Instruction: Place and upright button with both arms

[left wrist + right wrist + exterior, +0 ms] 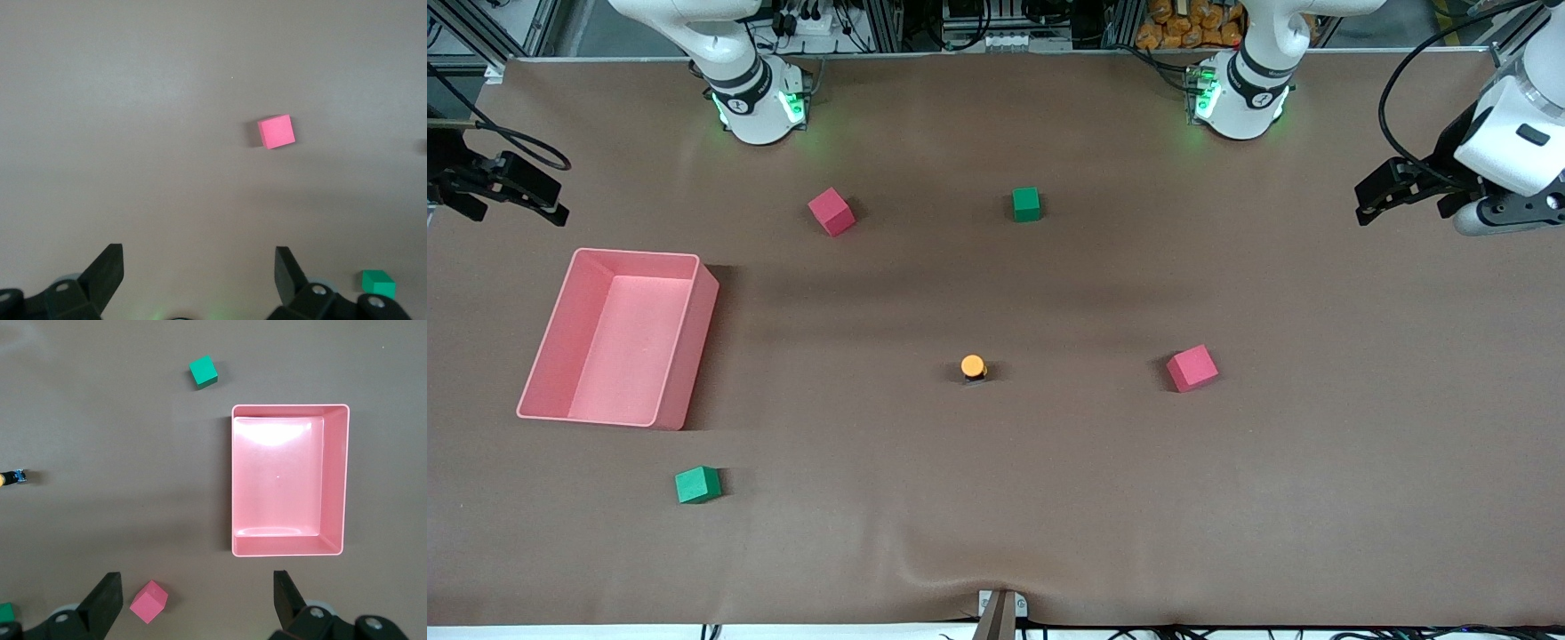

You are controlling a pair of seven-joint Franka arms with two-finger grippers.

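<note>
The button stands on the brown table near its middle, orange cap up on its black body. It also shows at the edge of the right wrist view. My left gripper is open and empty, up over the left arm's end of the table, well apart from the button. My right gripper is open and empty, up over the right arm's end of the table. In the left wrist view my left gripper has nothing between its jaws. My right gripper is likewise empty.
A pink bin sits toward the right arm's end. Two red cubes and two green cubes lie scattered around. The left wrist view shows a red cube and a green cube.
</note>
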